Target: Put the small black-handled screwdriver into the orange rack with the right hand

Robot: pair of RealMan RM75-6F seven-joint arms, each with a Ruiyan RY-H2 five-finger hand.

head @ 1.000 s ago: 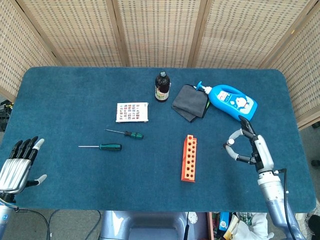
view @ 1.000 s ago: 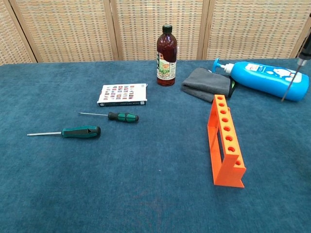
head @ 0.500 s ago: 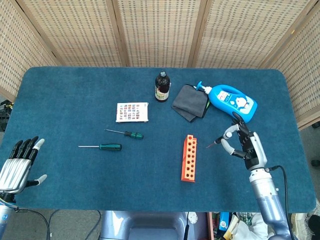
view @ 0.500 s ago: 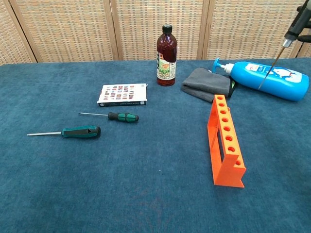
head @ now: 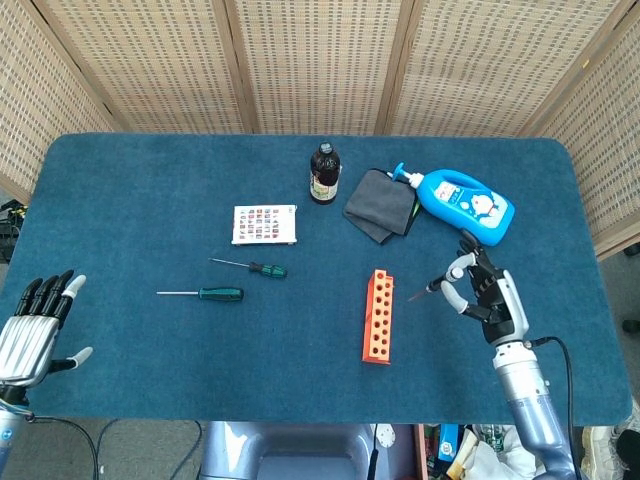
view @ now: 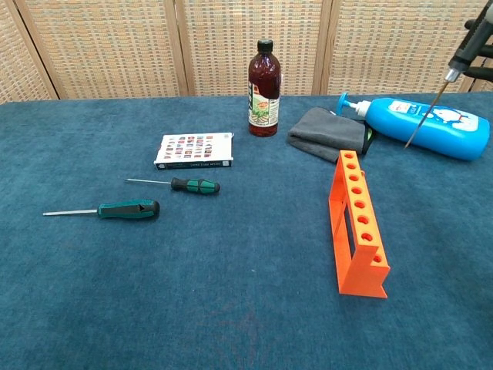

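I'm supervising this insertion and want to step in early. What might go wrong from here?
1. The small black-handled screwdriver is tilted in the right hand, its tip off to the side of the orange rack; it may miss the small holes.
2. A sideways nudge might tip the narrow upright rack.
3. The grip looks like a fingertip pinch, so the tool might slip.

The right hand [head: 483, 293], gripping the small black-handled screwdriver [view: 449, 75], has swung in from the table's right side toward the orange rack [head: 378, 316] over the past second. A second ago the shaft hung near the right frame edge in the chest view; it now slants down-left across the blue detergent bottle [view: 426, 123]. In the head view, the tip now points at the rack's upper end, just short of it. The left hand [head: 33, 328] has barely moved.
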